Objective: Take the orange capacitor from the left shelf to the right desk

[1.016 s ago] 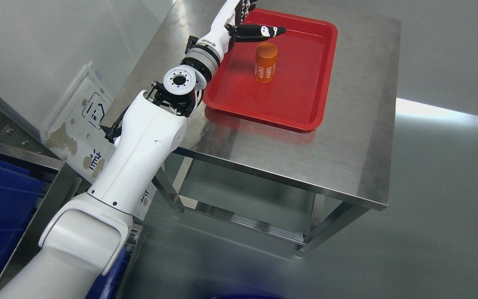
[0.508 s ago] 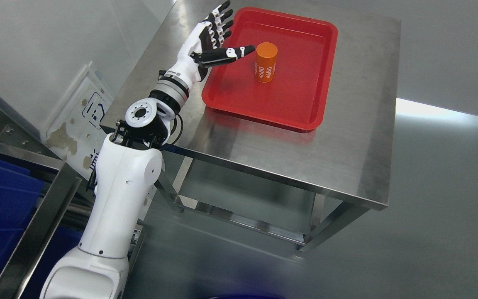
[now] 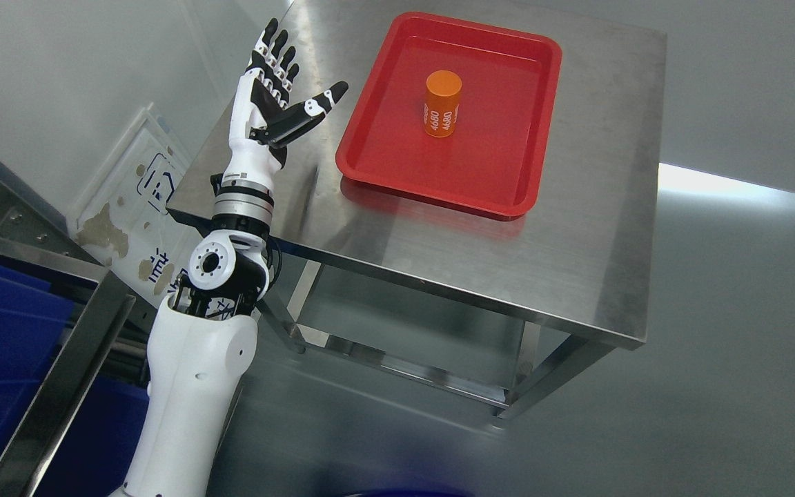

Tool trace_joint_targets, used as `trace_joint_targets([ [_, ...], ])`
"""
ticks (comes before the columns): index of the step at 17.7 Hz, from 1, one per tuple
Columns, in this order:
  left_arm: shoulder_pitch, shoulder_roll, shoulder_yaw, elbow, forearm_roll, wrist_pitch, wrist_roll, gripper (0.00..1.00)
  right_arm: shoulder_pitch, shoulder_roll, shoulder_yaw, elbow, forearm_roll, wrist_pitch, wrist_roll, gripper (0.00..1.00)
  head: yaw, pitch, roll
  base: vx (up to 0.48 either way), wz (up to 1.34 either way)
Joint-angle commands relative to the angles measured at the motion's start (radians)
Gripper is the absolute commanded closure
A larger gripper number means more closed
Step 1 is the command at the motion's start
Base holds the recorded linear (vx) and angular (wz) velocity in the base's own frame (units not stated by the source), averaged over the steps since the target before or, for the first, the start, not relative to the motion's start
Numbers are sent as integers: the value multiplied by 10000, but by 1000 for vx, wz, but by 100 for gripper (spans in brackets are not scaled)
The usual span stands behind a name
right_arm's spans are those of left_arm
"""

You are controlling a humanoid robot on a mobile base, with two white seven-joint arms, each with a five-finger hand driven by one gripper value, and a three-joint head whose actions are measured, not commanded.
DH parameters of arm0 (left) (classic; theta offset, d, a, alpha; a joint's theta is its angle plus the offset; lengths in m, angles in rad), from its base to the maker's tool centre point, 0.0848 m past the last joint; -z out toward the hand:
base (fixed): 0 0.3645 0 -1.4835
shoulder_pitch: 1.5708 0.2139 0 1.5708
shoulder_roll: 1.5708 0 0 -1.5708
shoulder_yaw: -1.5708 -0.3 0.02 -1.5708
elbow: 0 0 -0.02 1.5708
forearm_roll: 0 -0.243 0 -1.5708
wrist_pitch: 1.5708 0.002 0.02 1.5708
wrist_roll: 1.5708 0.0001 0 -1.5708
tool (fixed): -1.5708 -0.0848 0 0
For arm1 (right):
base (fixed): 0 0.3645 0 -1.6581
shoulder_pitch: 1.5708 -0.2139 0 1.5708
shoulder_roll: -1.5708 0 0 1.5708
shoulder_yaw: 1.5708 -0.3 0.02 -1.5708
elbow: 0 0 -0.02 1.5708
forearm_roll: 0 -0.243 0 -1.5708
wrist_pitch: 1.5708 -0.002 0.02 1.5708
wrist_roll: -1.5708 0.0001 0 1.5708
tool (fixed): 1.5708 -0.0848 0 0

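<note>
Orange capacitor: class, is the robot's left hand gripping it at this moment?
No. The orange capacitor stands upright and alone in the red tray, while the left hand is open, off to the tray's left.

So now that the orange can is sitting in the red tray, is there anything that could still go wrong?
Probably little, but two things stand out. The orange capacitor stands upright on its end in the red tray, so a knock to the steel table could tip it and let it roll. The left robot hand is open and empty above the table's left edge; a careless swing of that arm could clip the table or tray.
</note>
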Motion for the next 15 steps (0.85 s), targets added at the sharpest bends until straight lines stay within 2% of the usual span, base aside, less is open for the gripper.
trace_joint_targets([
  [1, 785, 175, -87, -1218, 11, -334, 83, 0, 230, -174, -169, -175, 31, -2, 2, 0, 0, 0, 0, 0, 0],
  [15, 555, 175, -71, -1218, 11, -273, 53, 0, 230, -174, -169, -175, 31, -2, 2, 0, 0, 0, 0, 0, 0],
])
